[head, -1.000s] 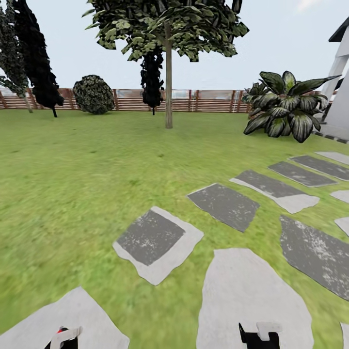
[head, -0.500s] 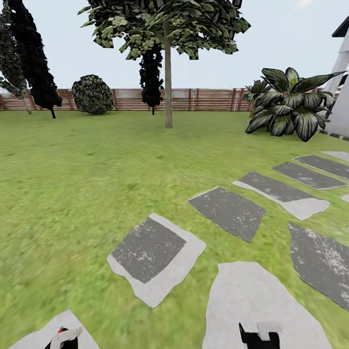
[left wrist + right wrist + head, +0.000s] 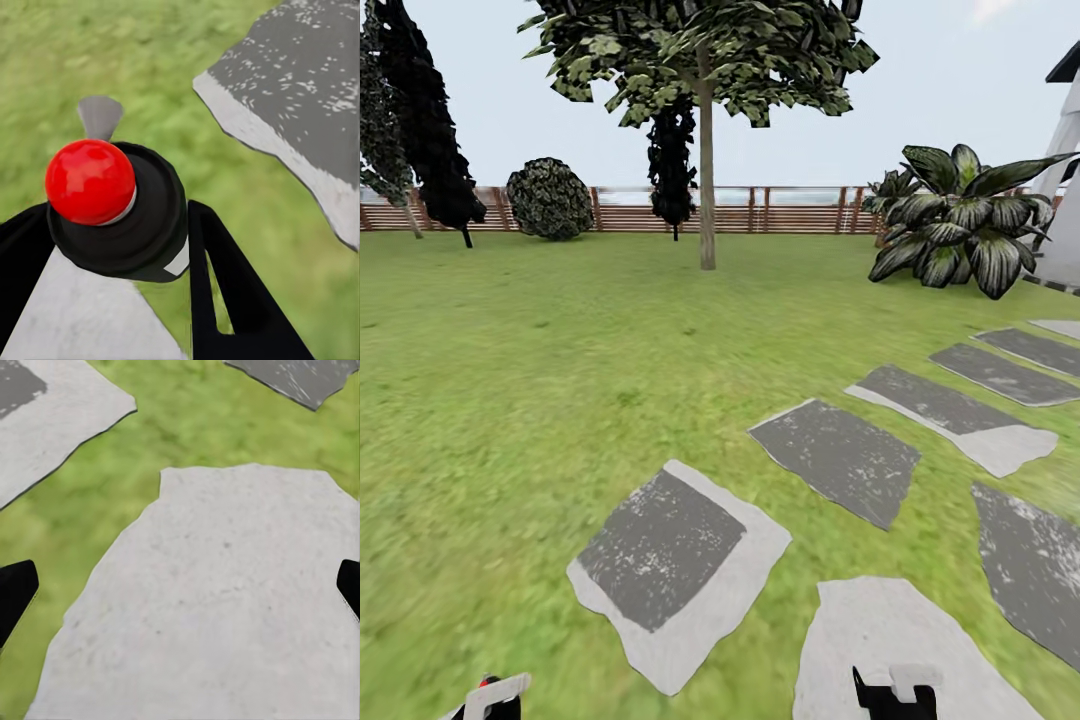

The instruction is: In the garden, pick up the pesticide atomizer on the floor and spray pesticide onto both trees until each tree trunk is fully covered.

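Right claw point(image 3: 180, 592) gapes wide over a pale slab point(image 3: 217, 607); slabs now sit lower in head view.

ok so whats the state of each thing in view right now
right gripper: open, nothing between the fingers
left gripper: fingers either side of a red-knobbed black object, grip unclear
tree trunk: upright, no whitish specks visible on it
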Controlling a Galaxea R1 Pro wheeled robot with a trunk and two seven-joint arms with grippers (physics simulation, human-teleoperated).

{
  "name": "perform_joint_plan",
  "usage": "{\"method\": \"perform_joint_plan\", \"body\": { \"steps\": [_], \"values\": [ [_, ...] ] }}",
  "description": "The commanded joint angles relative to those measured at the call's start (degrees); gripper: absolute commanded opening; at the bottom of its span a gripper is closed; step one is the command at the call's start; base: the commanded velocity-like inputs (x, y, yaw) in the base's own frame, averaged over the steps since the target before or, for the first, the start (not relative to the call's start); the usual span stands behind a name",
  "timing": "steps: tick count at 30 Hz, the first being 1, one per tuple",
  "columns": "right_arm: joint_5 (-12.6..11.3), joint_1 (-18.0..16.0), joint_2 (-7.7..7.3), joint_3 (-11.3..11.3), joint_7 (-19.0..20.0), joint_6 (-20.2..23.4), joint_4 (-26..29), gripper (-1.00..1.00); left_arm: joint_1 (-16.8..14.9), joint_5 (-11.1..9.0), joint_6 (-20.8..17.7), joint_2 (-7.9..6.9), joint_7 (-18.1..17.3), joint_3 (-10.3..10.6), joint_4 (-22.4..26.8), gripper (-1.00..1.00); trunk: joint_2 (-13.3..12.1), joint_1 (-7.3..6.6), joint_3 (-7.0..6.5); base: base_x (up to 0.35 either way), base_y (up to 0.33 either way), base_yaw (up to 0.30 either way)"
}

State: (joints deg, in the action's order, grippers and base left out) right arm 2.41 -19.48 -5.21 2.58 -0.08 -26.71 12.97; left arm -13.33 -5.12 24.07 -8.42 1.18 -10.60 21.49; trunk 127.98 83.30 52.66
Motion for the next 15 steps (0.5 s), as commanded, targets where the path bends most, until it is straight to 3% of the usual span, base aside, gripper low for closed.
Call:
{"method": "perform_joint_plan", "body": {
  "steps": [1, 15],
  "values": [
    [0.2, 0.0, 0.02, 0.2, 0.0, -0.2, 0.0, 1.00, 0.0, -0.5, 0.2, -0.01, 0.0, 0.1, 0.0, -1.00, 0.0, 0.02, 0.05, 0.339, 0.000, 0.000],
    [0.3, 0.0, 0.02, 0.2, 0.0, -0.2, 0.0, 1.00, 0.0, -0.5, 0.2, -0.01, 0.0, 0.1, 0.0, -1.00, 0.0, 0.02, 0.05, 0.339, 0.000, 0.000]
  ]
}}
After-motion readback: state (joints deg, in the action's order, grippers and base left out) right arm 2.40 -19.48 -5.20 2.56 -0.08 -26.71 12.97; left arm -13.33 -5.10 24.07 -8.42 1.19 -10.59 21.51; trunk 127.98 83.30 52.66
